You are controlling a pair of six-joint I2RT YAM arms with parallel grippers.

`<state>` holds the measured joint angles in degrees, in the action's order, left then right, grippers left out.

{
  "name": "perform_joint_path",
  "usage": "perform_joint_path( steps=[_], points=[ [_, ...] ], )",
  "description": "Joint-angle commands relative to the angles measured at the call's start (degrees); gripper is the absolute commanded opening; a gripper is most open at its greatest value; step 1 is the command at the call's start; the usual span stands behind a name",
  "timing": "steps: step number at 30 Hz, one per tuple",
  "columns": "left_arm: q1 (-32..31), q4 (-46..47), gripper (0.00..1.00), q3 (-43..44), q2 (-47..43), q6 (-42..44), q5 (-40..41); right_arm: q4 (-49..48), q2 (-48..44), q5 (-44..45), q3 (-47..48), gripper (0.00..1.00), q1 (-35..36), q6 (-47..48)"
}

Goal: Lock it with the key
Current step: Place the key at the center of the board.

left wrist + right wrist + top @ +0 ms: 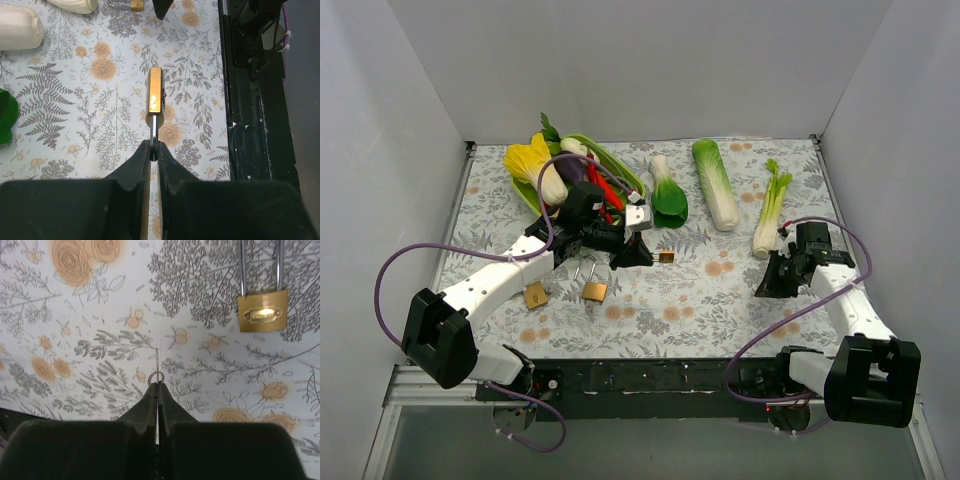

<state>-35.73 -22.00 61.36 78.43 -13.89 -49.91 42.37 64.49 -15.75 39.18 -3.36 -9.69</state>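
Top external view showed the floral-patterned worktop [720, 300] with the left arm reaching in from the near left corner to about its middle. There the left fingers [632, 254] met a small brass padlock [666, 257]. In the left wrist view the left fingers [141, 162] were pressed together on the steel shackle of the small brass padlock [155, 92], whose body pointed straight away from them. The body was held clear of the worktop.

Near the right edge, the right fingers [770, 280] sat low over the worktop, well apart from that padlock. In the right wrist view the right fingers [146, 405] were pinched shut on a thin metal key [156, 362], seen edge-on with a small ring at the fingertips. The brass padlock with two long shackle bars [262, 312] beyond was the one held up by the left fingers, apart from the key.

Toward the near left corner lay a long-shackled brass padlock [594, 290] and another brass padlock [535, 295]. A green tray [620, 165] of toy vegetables stood by the far left corner. A green bok choy [668, 195], a pale green napa cabbage [715, 182] and a celery stalk [770, 208] lay along the far edge.
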Motion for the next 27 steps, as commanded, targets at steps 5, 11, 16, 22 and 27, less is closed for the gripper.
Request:
perform_joint_path(
  steps=[5, 11, 16, 22, 27],
  points=[
    [0.39, 1.52, 0.00, -0.02, -1.79, 0.18, -0.98, -19.51, 0.63, 2.21, -4.72, 0.01, -0.16, -3.58],
    [0.39, 1.34, 0.00, 0.16, -1.62, 0.27, -0.89, -23.64, 3.27, 3.79, -5.08, 0.01, -0.25, -3.32],
    [0.39, 1.34, 0.00, 0.25, -1.44, 0.35, -0.89, -22.95, 5.56, 3.71, -5.43, 0.01, -0.25, -3.58],
    [0.39, 1.34, 0.00, 0.69, -1.00, 0.18, -0.98, -23.12, 7.23, 4.32, -6.30, 0.01, -0.25, -3.67],
    [0.39, 1.26, 0.00, 0.78, -0.56, 0.00, -0.98, -23.47, 8.11, 2.48, -6.92, 0.01, -0.25, -2.87]
  ],
)
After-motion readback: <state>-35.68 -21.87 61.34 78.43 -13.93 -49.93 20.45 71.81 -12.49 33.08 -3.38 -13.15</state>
